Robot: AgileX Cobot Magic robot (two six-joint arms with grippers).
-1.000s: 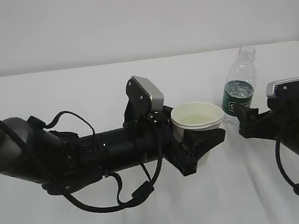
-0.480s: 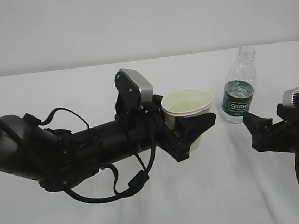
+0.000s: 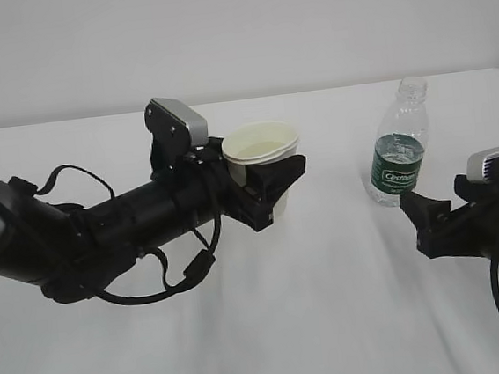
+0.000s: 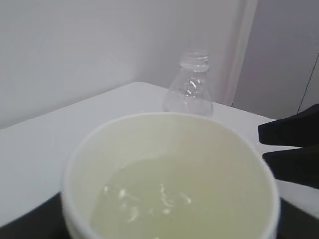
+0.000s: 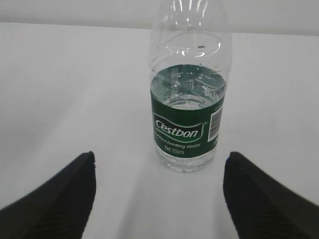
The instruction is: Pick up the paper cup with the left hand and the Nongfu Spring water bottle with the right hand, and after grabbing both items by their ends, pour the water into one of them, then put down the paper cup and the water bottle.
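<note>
The left end effector (image 3: 272, 189) grips the paper cup (image 3: 262, 150), water (image 4: 149, 199) inside, above the counter (image 3: 333, 320). The bottle (image 3: 396, 151) stands released before the right end effector (image 3: 428, 209), spread wide. Pouring looks done; the cup remains to set down

Black arms (image 3: 138, 220) with looping black cables (image 3: 187, 272) and silver-grey camera blocks (image 3: 178, 119)

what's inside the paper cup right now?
Pale liquid fills the paper cup more than halfway, below the rim. The middle of the cup's side is hidden by the left hand's fingers.
</note>
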